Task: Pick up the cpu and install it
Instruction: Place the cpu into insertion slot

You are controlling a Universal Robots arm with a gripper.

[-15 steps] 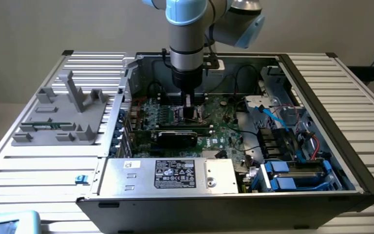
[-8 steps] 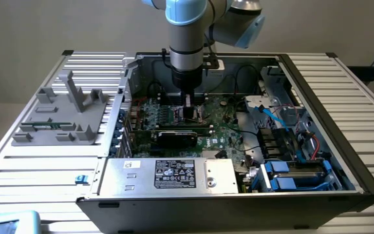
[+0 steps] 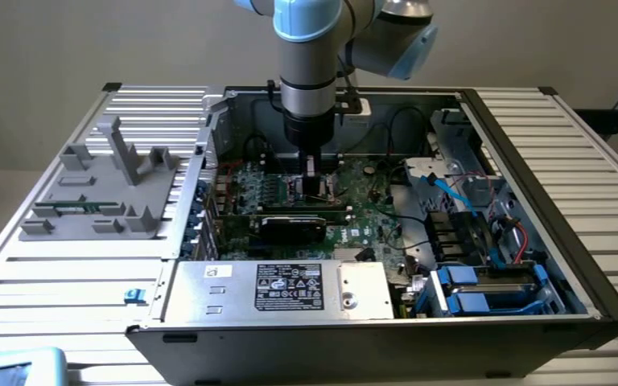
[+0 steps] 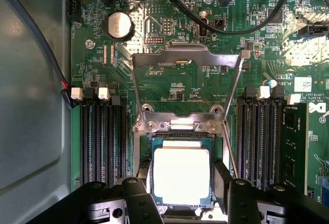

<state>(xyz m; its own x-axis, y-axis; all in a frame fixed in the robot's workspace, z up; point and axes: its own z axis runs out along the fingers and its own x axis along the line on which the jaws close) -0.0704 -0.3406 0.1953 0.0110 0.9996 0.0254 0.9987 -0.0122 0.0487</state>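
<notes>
- Reaching straight down with the arm (image 3: 309,72) into the open computer case (image 3: 524,153), over the far middle of the green motherboard (image 4: 169,80).
- Pinching the cpu (image 4: 181,175) in the gripper (image 4: 183,180), dark fingers (image 4: 145,175) pressed against two opposite edges of the chip, its shiny metal top facing up.
- Holding the cpu squarely within the outline of the socket (image 4: 145,147); cannot tell whether seated or just above it.
- With the metal load plate (image 4: 185,62) swung open on the exterior view's right side of the socket.
- Flanked on both sides by rows of black memory slots (image 4: 103,142), well apart from the round coin battery (image 4: 119,25).
- Just to the near side of the gripper, a black expansion card (image 3: 303,227).
- Along the case's near wall, a silver box with a black label (image 3: 277,289).
- On the slatted table (image 3: 73,281), at the exterior view's left, a grey fixture (image 3: 105,193).
</notes>
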